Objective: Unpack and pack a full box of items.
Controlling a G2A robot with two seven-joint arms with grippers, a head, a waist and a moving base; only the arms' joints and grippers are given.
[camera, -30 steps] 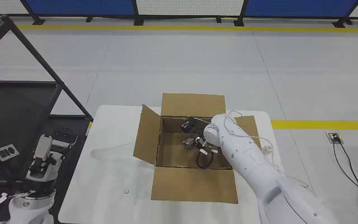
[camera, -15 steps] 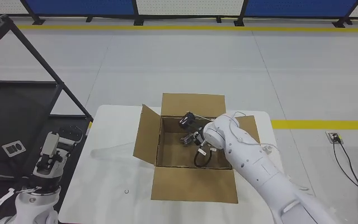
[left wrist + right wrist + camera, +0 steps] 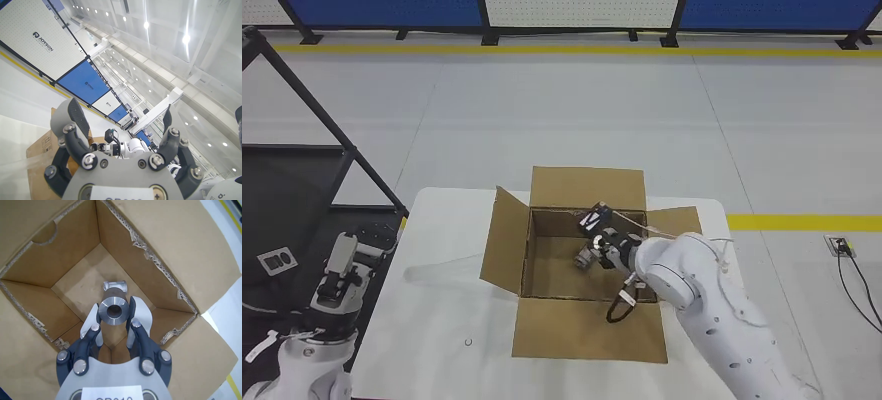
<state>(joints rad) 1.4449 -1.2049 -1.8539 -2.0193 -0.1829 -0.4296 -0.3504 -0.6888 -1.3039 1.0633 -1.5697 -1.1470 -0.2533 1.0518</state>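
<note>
Box (image 3: pixel 587 188) of brown cardboard, all four flaps folded out, standing on the white table (image 3: pixel 442 310); I count one box and one table. My right gripper (image 3: pixel 114 309) is rising out of the box, jaws clamped on either side of a metal cylinder (image 3: pixel 115 298) with a bored, polished end face turned toward the wrist camera. A paler flanged section lies at the cylinder's far end; I cannot tell whether it is part of the same piece or a second item resting on the box floor. My count of items is therefore one, possibly two. In the top view the right gripper (image 3: pixel 587 258) sits over the middle of the box floor, at or above the rim. My left gripper (image 3: pixel 122 109) is off the table's left edge, well apart from the box, pointing up into the hall, its jaws spread wide with nothing between them.

Progress, as I judge it: with so few items to be counted in a box the task calls full, the work stands either near the end of unpacking or at the very start of packing. Which of the two, these views do not settle. Either way, at least one full pass of loading remains to be shown complete
</note>
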